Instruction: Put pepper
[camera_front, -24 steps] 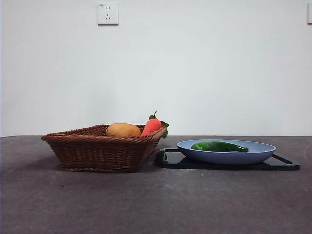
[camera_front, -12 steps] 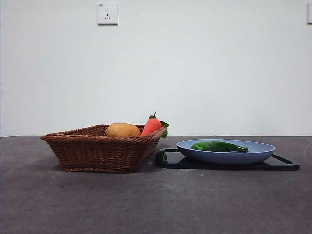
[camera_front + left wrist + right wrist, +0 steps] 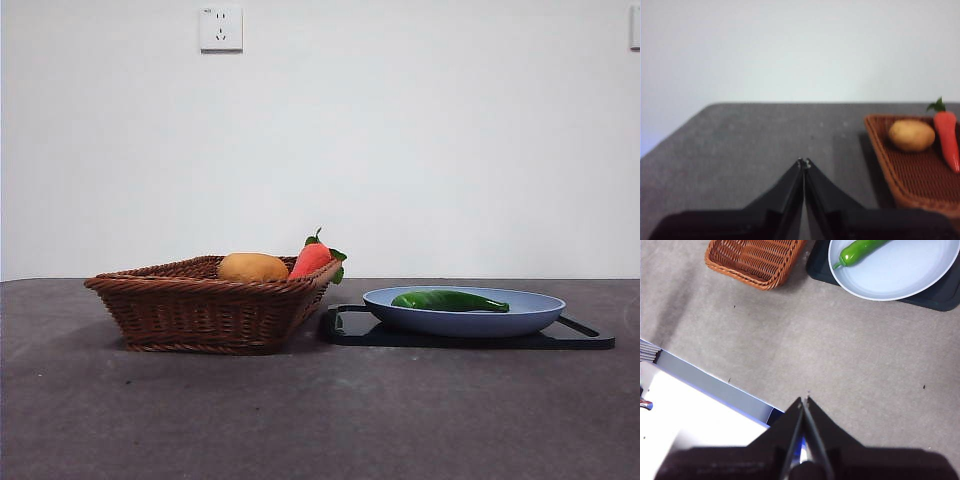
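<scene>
Pepper [image 3: 449, 300] lies on its side inside the blue plate [image 3: 535, 312], which sits on a black tray [image 3: 590, 338]. At the plate's 9 o'clock in the front view stands a wicker basket [image 3: 200, 310] containing a potato [image 3: 252, 267] and a carrot [image 3: 311, 258]. Left gripper [image 3: 803, 163] and right gripper [image 3: 804, 400] hang above the table [image 3: 320, 420], jaws fully closed, nothing held.
</scene>
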Available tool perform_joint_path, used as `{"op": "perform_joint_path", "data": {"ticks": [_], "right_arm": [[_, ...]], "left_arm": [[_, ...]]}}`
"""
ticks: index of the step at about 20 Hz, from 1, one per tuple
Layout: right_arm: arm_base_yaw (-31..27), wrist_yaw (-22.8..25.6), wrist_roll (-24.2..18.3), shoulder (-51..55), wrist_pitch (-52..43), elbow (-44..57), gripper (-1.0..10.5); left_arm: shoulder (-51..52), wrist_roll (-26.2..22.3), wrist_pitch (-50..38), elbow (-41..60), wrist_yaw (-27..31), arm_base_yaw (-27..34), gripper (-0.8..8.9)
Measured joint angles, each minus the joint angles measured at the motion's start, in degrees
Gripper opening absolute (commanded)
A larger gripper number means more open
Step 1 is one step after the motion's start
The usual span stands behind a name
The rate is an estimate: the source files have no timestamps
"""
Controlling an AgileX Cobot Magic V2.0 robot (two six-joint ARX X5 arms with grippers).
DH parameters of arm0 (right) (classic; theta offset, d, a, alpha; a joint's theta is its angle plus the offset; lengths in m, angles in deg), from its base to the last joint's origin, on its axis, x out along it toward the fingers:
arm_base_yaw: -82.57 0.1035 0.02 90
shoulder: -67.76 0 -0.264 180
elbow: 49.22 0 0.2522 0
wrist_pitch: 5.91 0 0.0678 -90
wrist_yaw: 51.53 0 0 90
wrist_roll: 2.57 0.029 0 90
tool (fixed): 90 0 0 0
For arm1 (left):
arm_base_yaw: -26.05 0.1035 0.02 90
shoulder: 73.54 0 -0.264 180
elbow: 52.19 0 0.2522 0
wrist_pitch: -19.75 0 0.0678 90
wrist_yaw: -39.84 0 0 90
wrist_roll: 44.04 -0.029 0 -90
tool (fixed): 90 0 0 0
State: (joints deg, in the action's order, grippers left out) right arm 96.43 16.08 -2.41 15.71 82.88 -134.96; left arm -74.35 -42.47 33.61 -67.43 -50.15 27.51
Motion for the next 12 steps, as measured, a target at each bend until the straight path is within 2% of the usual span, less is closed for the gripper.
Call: {"op": "perform_joint_path", "data": {"ticks": [8, 12], "right_arm": [[0.0, 0.0, 0.0, 0.0, 0.0, 0.0, 0.1], [0.0, 0.0, 0.0, 0.0, 0.0, 0.0, 0.1]], "left_arm": [[0.5, 1.5, 11.7, 0.1, -0.2, 0.0, 0.08], [0.5, 1.5, 11.5, 0.1, -0.2, 0.0, 0.08]]}}
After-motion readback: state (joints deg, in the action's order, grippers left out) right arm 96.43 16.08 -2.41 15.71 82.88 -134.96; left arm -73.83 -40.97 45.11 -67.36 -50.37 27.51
